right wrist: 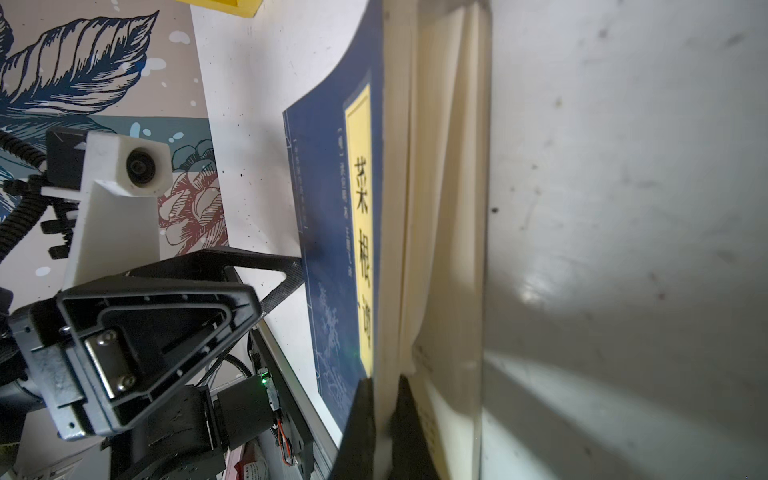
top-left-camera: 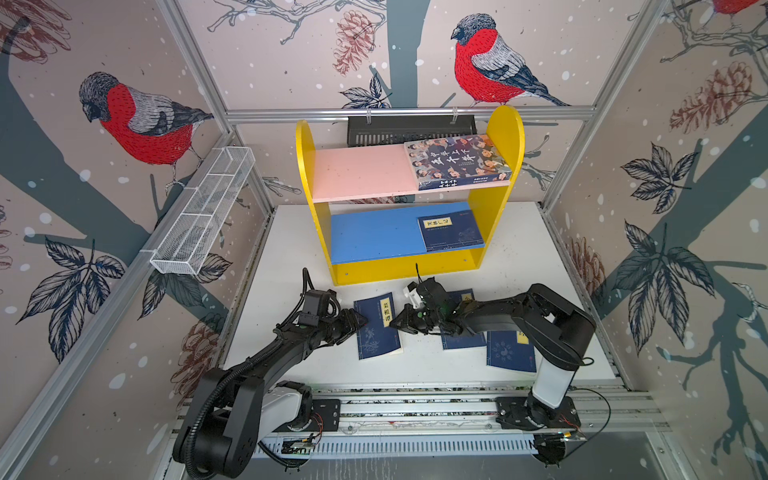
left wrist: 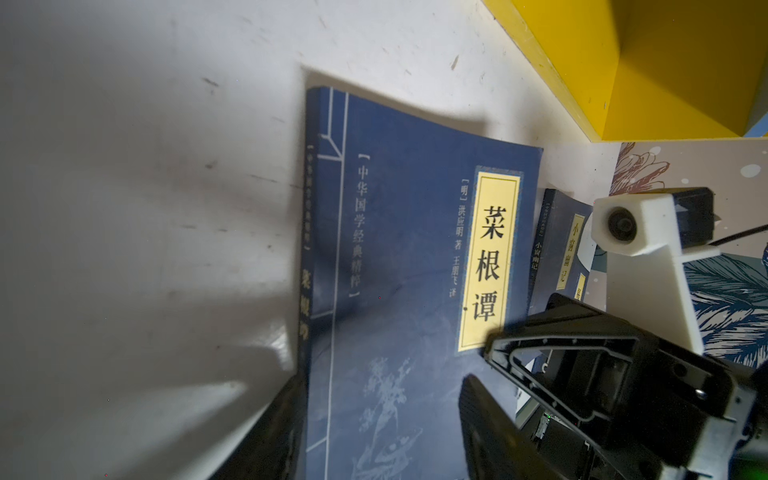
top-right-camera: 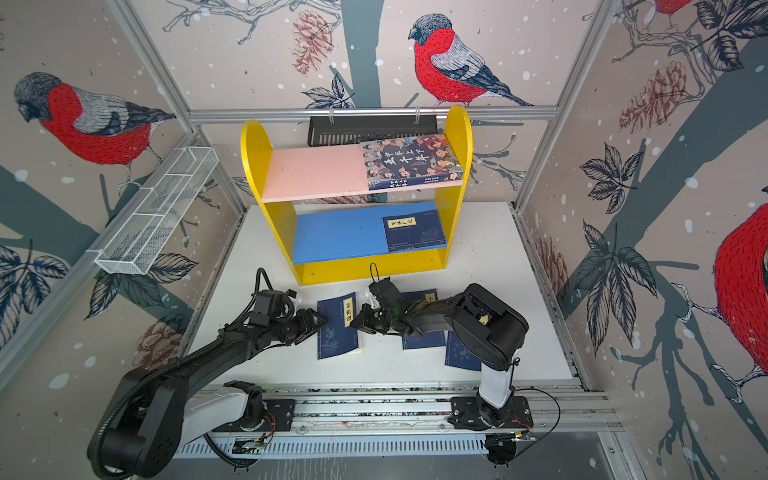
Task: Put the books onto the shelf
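Note:
A navy-blue book (top-left-camera: 376, 336) (left wrist: 399, 232) with a yellow label lies on the white table in front of the shelf (top-left-camera: 505, 137). My right gripper (top-left-camera: 397, 324) (right wrist: 384, 386) is shut on its cover and a few pages at the open page edge, lifting them slightly. On the opposite side, my left gripper (top-left-camera: 361, 322) (left wrist: 382, 432) is open, with one finger against the spine. Two more navy books (top-left-camera: 465, 340) (top-left-camera: 511, 353) lie partly under the right arm. The colourful book (top-left-camera: 455, 162) rests on the pink board and another navy book (top-left-camera: 451, 230) on the blue board.
A white wire basket (top-left-camera: 203, 212) hangs on the left wall. A black slotted tray (top-left-camera: 409, 129) hangs behind the shelf. Both arm bases sit on a metal rail (top-left-camera: 415, 407) along the table's front edge.

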`<state>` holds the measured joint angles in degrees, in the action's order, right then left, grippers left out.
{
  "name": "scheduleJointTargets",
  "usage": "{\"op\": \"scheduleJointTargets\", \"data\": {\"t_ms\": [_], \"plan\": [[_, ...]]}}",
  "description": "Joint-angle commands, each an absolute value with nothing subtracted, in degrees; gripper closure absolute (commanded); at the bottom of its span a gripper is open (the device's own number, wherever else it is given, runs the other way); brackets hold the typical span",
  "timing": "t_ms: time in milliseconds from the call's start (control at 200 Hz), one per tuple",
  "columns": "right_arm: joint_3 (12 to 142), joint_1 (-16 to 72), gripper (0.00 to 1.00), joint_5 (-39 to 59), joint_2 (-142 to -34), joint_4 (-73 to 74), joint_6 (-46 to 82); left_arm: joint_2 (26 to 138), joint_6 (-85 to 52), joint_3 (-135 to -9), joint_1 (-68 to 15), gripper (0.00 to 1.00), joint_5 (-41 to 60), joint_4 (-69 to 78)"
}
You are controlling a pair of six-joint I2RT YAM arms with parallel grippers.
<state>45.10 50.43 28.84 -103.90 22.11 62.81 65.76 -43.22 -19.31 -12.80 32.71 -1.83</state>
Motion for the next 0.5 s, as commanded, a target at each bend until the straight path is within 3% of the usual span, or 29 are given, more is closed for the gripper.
{"op": "scheduleJointTargets", "data": {"t_ms": [0,235,490], "plan": [[45.09,50.42,0.98,29.74,-103.13,22.29,61.92,65.31,-43.69,-19.67,-12.48,0.40,34.21,0.05],[44.96,48.86,0.99,31.26,-98.40,20.49,60.30,63.43,-42.42,-20.56,-11.01,0.36,33.42,-2.05],[45.54,46.81,0.99,34.69,-93.32,17.46,58.46,62.88,-41.86,-21.18,-10.38,0.31,41.28,-0.89]]}}
